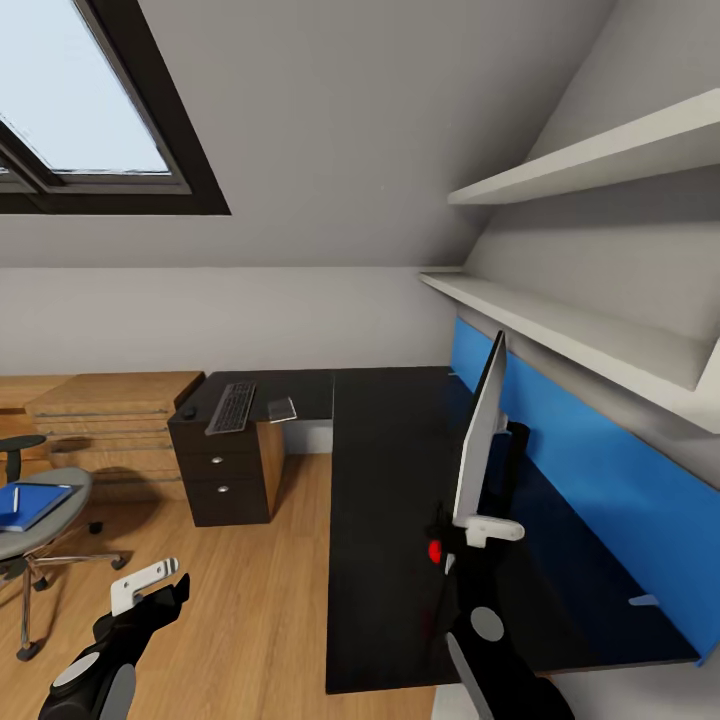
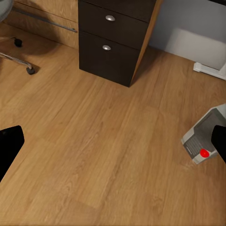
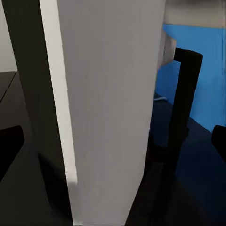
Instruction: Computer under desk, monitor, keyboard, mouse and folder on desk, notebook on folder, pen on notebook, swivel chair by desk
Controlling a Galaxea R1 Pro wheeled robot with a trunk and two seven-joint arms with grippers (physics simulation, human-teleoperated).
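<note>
The monitor [image 1: 480,430] stands edge-on on the black desk [image 1: 390,500], a red light at its lower corner. My right gripper [image 1: 478,531] is open at that lower edge, and the monitor's edge [image 3: 108,108] sits between its spread fingers [image 3: 9,148]. The keyboard [image 1: 232,407], the mouse [image 1: 188,412] and the notebook [image 1: 282,409] lie on the desk's far left wing. On the swivel chair [image 1: 45,525] rests the blue folder [image 1: 32,505] with the pen [image 1: 15,497] on it. The computer [image 2: 203,139] stands on the floor. My left gripper [image 1: 150,588] hangs open over the floor.
A black drawer unit [image 2: 113,42] with silver knobs holds up the desk's left wing, with a light-wood chest [image 1: 110,430] beside it. White shelves [image 1: 560,320] and a blue wall panel [image 1: 600,470] run above the desk. Wood floor [image 2: 94,141] lies between chair and desk.
</note>
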